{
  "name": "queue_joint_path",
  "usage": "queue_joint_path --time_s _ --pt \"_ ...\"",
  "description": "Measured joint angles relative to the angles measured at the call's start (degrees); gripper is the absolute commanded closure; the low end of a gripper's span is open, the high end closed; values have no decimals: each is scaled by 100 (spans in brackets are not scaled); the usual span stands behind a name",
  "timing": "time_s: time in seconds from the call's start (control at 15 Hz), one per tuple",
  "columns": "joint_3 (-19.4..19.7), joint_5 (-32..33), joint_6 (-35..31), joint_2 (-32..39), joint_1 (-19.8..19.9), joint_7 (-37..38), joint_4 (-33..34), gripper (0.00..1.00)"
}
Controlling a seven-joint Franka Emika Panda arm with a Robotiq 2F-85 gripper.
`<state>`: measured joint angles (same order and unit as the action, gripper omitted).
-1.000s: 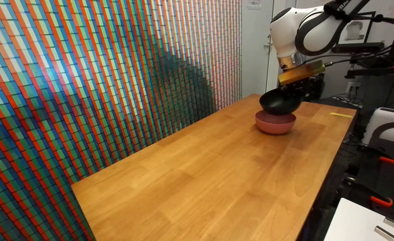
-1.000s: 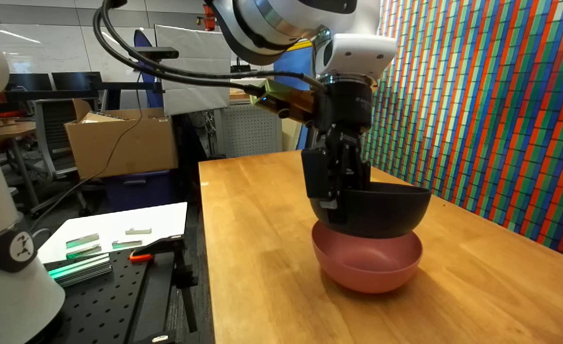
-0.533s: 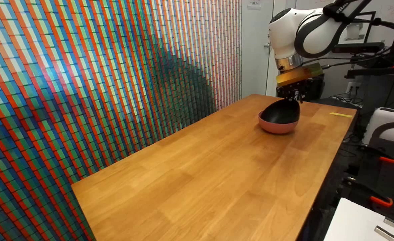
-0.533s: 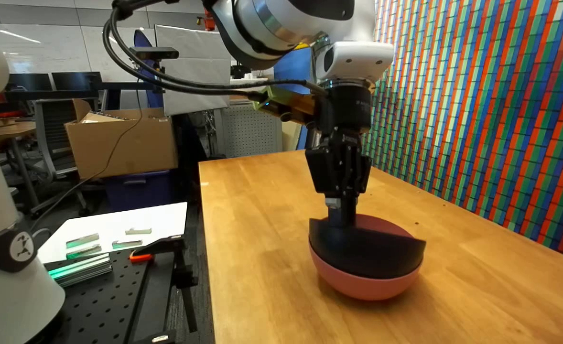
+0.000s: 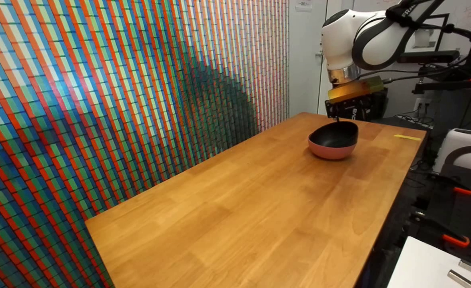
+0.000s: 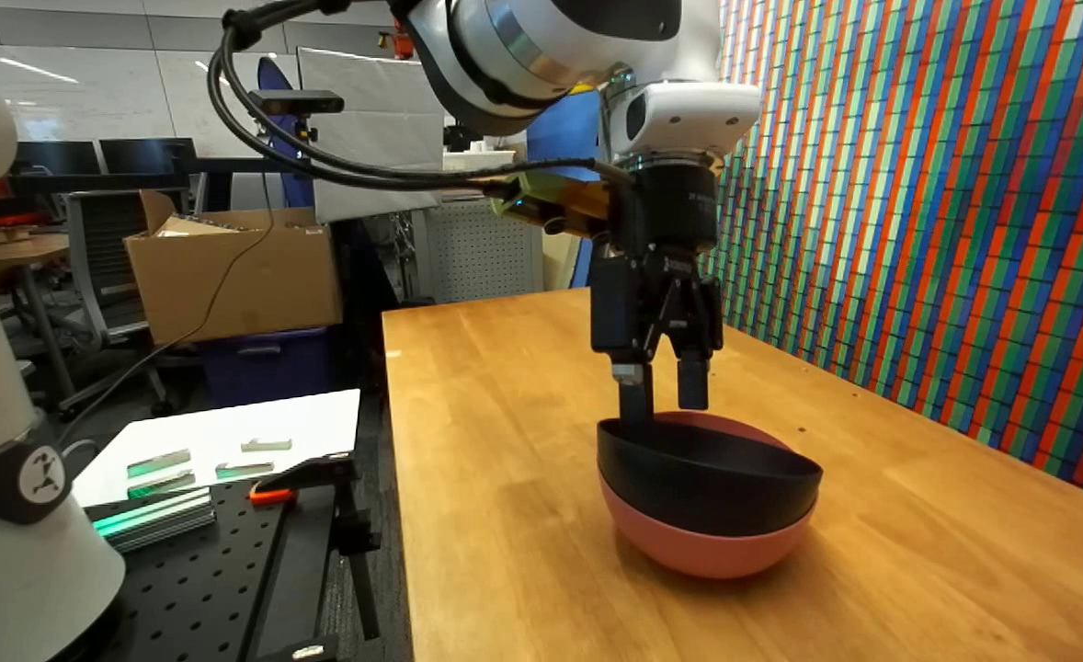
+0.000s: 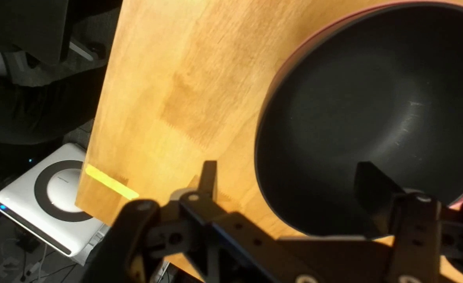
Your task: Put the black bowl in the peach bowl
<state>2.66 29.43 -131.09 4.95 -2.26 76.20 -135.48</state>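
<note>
In both exterior views the black bowl [image 5: 333, 137] [image 6: 707, 483] rests inside the peach bowl [image 5: 331, 152] [image 6: 714, 553], leaning so that one side of its rim stands higher. The peach bowl sits flat on the wooden table; from the wrist only slivers of its rim show around the black bowl [image 7: 345, 102]. My gripper [image 6: 664, 414] [image 7: 288, 163] stands open over the raised side of the black rim. One finger [image 7: 208, 177] is outside that rim and the other is over the bowl's inside, with a wide gap between them and nothing gripped.
A yellow tape strip [image 5: 407, 137] marks the table near its edge. Close by that edge is a white device [image 7: 50, 200]. The patterned wall [image 6: 946, 230] runs along one long side of the table. A small white board [image 6: 220, 441] stands beside the table.
The black bowl, earlier held over the peach bowl, has come down into it. My fingers have spread and let go of its rim, and the bowl has settled to a lesser tilt.
</note>
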Motion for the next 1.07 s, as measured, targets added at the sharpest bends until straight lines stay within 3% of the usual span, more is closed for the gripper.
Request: queue_joint_path --time_s 0.2,0.4,0.73,1.07 --pt "-153 -29 -72 -133 -55 -130 29 0" --pt "-417 -314 -55 -254 -197 -714 191 0" --pt "-813 -1004 290 -190 -466 -2311 913 0" --pt "-883 -1652 750 183 -499 -4230 1819 0"
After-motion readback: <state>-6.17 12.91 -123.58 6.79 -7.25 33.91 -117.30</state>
